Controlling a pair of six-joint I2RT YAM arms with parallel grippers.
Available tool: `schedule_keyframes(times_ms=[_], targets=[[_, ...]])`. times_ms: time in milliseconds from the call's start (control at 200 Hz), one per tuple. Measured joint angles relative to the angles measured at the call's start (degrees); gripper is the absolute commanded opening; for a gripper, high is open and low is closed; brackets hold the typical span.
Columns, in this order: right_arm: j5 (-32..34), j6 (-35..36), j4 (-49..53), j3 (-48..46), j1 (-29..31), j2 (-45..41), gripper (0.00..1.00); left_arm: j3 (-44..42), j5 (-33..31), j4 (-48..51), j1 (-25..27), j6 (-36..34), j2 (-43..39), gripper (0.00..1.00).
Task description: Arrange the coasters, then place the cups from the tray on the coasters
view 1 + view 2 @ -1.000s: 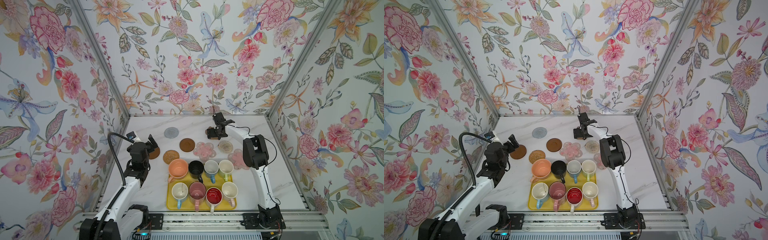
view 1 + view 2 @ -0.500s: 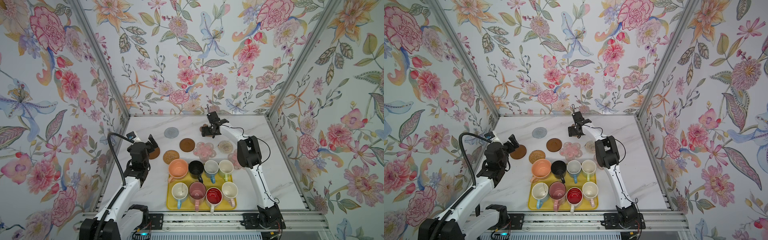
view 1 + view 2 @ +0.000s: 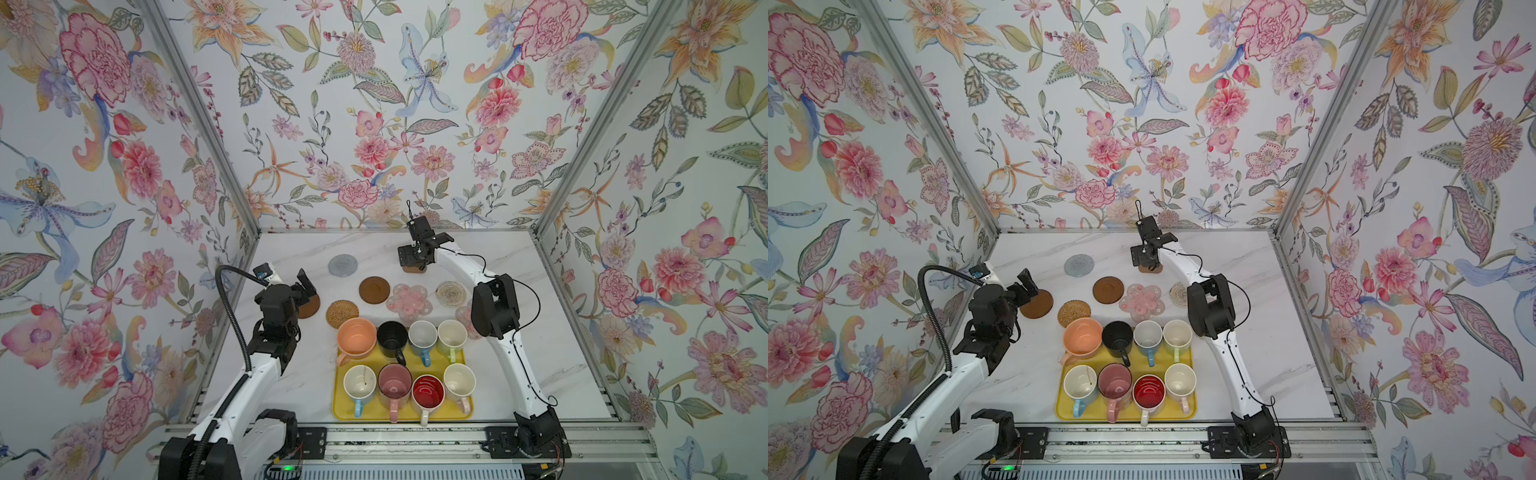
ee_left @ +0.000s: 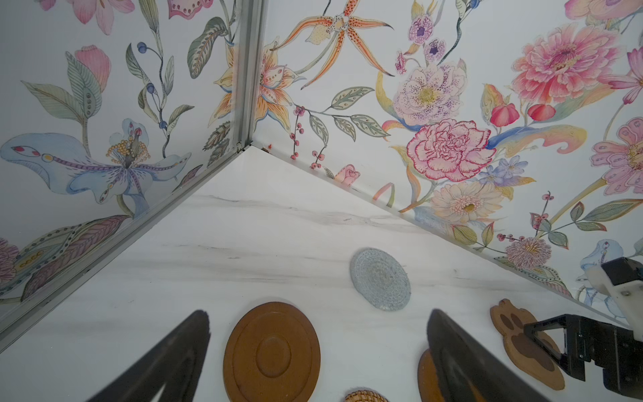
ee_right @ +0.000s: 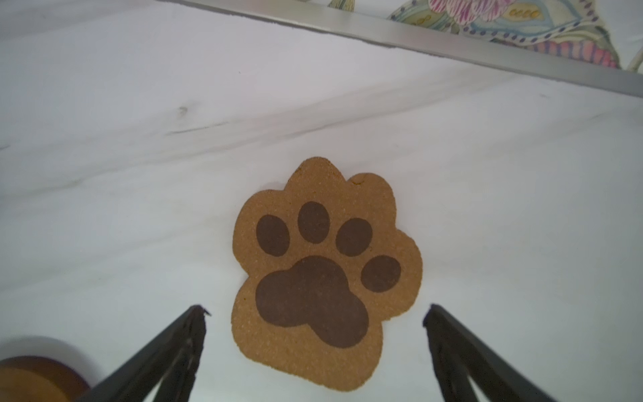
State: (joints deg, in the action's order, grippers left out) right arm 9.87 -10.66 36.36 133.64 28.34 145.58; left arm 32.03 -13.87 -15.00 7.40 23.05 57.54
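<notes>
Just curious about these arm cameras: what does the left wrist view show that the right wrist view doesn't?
Left wrist only: the grey round coaster, the rattan coaster's edge, the enclosure corner. Right wrist only: the brown paw coaster whole, close before the open right gripper. Both: that paw coaster, partly hidden in the left wrist view, and the white table.

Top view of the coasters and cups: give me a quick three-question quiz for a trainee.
1. True or false: all the cups stand on the yellow tray.
2. Fill in: the right gripper, jaws open, hangs over the ____-shaped coaster.
3. How many cups are there?
Key: 1 true; 2 paw; 3 eight.
</notes>
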Motion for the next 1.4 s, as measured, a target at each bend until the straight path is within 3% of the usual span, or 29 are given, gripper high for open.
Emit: schedule_keyframes(times_ms=[1401], targets=[[1.8, 2.7, 0.4, 6.9, 0.2, 8.4, 0.97, 0.8, 0.4, 0.5, 0.0, 0.4, 1.0, 0.99]])
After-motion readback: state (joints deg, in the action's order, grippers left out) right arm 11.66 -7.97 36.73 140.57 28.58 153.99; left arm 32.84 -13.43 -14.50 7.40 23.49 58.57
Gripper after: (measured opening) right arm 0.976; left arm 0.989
